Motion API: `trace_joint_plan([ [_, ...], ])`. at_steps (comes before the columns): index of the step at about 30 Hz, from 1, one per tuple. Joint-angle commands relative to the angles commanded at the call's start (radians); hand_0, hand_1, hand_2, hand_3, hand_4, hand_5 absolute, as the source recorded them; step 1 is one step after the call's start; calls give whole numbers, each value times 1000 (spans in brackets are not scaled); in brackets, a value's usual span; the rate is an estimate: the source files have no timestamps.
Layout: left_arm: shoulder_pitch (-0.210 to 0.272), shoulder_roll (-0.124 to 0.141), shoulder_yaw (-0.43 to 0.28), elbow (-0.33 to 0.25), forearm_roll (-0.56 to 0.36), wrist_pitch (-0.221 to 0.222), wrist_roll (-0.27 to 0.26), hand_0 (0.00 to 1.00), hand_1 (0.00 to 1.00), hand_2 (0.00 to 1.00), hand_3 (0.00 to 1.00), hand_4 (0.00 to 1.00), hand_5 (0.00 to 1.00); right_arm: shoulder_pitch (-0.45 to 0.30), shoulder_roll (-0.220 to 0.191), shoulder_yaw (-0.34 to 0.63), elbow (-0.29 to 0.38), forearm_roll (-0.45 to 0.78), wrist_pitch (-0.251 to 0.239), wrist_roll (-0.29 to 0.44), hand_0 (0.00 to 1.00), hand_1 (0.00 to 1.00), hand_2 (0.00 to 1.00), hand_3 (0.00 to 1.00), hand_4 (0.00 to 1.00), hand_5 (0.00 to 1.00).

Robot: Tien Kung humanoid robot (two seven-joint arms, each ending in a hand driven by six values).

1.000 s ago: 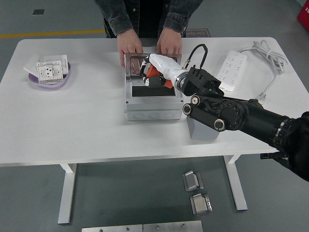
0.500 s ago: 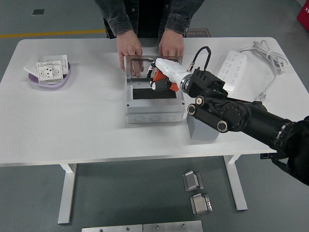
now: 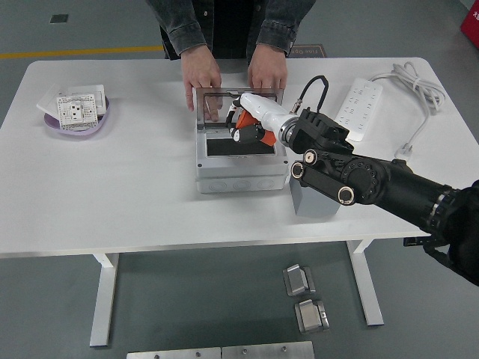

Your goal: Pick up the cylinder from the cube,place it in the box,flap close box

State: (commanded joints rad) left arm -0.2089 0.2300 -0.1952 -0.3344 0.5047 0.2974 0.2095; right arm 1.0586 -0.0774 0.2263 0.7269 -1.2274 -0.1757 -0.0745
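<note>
The right hand [image 3: 251, 123] hangs over the open box [image 3: 241, 153] near the table's [image 3: 135, 187] far edge, fingers curled; whether they hold the cylinder I cannot tell. The raised lid [image 3: 224, 101] stands just beyond, steadied by a person's 2 hands [image 3: 202, 75].

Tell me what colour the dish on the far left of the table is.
The dish is pale purple, seen in the head view, the only view.

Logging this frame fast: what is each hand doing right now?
Left hand: not in view.
Right hand: over the open box, fingers curled; whether it holds anything cannot be told.
</note>
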Motion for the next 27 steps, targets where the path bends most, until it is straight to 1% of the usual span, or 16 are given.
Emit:
trace_joint_plan([
  [5,-5,-1,-4,-1,5,0,0,622,628,598,684,715,268,0,0,-8,-6,9,22,15,160,232,310,423,107,73],
  [6,-6,-1,-6,-1,6,0,-1,622,628,598,684,714,268,0,0,-9,-7,9,24,18,313,347,498,654,155,228],
  [11,-6,-1,-10,-3,12,-1,-1,622,628,598,684,714,268,2,0,-13,-12,3,34,30,313,347,498,654,155,228],
  [12,-6,-1,-10,-4,12,-1,0,622,628,599,684,714,267,2,-1,-14,-13,-1,37,33,483,521,599,760,435,216],
  [17,-6,-2,-9,-4,13,-1,0,622,628,599,684,714,267,4,-4,-18,-20,-24,48,52,483,521,599,760,435,216],
  [18,-7,-2,-10,-4,13,-1,0,622,628,599,684,713,264,4,-5,-19,-21,-29,49,55,617,585,661,862,655,232],
  [23,-8,-2,-13,-6,18,-1,0,622,628,599,684,713,264,4,-9,-18,-29,-53,54,69,617,585,661,862,655,232],
  [24,-8,-2,-14,-7,20,-2,0,621,628,600,684,713,264,4,-10,-17,-31,-56,55,70,668,605,673,880,774,257],
  [27,-8,-3,-18,-9,24,-2,1,621,628,600,684,713,264,3,-15,-15,-36,-61,58,75,668,605,673,880,774,257],
])
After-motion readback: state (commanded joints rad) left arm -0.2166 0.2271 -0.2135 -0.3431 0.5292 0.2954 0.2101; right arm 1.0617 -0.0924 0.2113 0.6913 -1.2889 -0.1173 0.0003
